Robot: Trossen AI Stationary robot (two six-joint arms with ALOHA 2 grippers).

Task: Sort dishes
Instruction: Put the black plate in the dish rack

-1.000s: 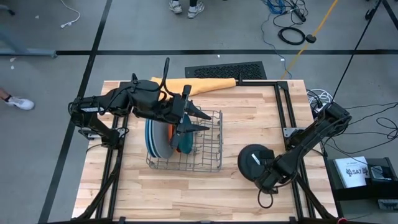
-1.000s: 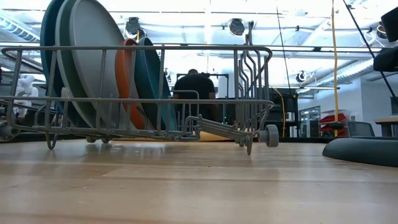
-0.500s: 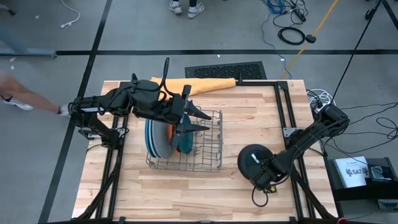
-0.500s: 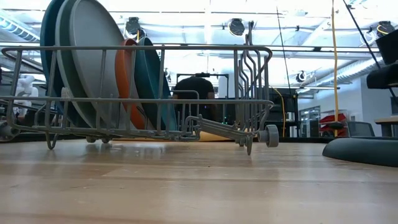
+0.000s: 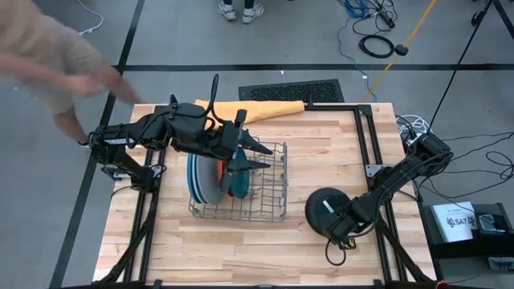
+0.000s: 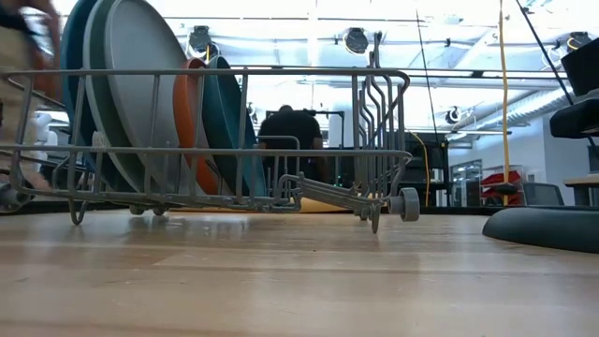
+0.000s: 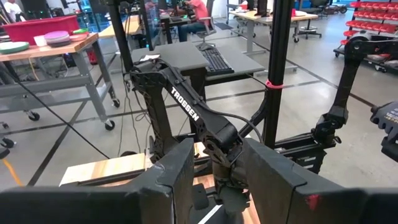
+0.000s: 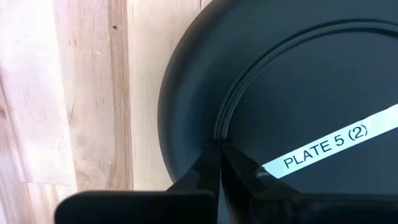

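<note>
Right gripper (image 8: 219,155), fingers closed together, presses on the black plate (image 5: 325,210); left gripper (image 5: 245,152) hangs open over the rack (image 5: 273,210). Plate likely rigid, slick, flat on the table; grasp its rim.

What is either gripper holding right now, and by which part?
The right gripper holds nothing, its closed fingers resting on the black plate's face; the left gripper above the rack holds nothing.

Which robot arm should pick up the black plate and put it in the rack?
Probably the right arm. Its claw is right over the black plate, fingers closed together on the plate's surface. The left claw waits open above the dish rack, high above the other plates, away from the black one.
</note>
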